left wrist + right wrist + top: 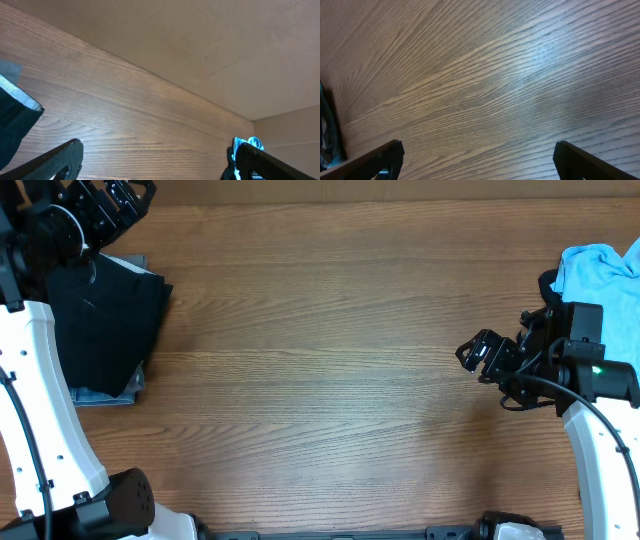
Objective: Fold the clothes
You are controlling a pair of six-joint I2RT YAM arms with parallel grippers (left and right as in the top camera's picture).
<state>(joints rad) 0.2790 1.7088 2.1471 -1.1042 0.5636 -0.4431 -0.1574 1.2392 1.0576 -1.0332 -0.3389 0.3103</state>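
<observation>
Jaws on both arms stand wide open and grip nothing, poised above a wooden desk [330, 380] with no cloth between them. Just below the left jaws, a black garment [105, 320] lies squared off on top of a denim piece [100, 394], apparently stacked there as finished work. Its grey hem [22, 97] shows at the left edge of the left wrist view. Behind the right jaws, past the arm's own wrist, a light blue T-shirt [600, 270] sits crumpled at the desk's edge, seemingly the piece yet to be folded. Bare wood stretches between the two sets of jaws, probably serving as the folding area. Nothing stands between the right jaws and the shirt but the right arm's own body, so the arm would have to turn back toward it. A brown board [200, 40] closes off the desk beyond the left jaws.
</observation>
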